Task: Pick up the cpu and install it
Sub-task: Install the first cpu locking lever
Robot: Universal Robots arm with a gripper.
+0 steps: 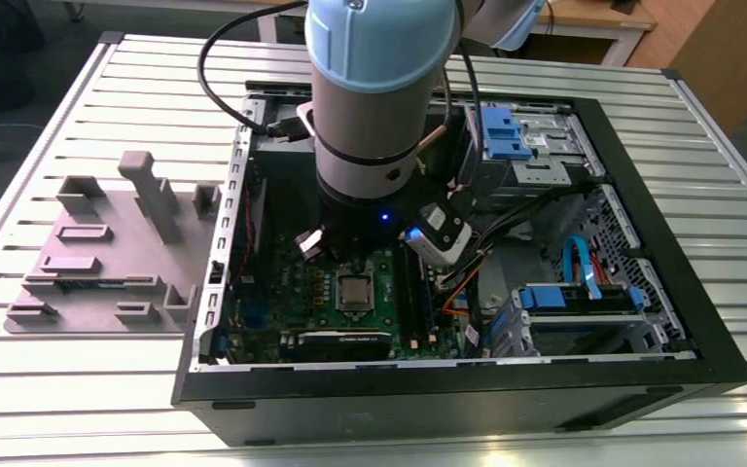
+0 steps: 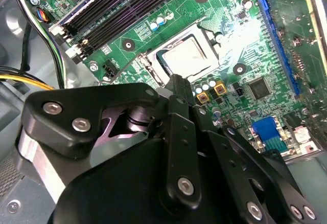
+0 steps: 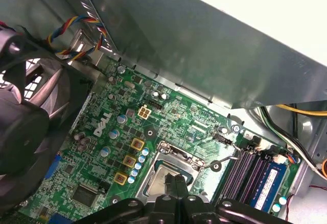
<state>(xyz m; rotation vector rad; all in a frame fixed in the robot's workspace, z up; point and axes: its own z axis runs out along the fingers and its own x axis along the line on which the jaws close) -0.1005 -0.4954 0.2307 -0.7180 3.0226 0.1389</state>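
Cpu (image 2: 190,59) lies flat in its socket on the green board (image 3: 168,112), seemingly placed already. Gripper (image 2: 176,83) hangs just above it, fingers pinched together on nothing. Next, lifting straight clear looks needed.

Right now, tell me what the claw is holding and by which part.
Nothing. The claw is shut and empty above the cpu, which lies in its socket on the green board.

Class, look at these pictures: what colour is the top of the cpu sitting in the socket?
Pale silvery metal; the cpu shows best in the second wrist view.
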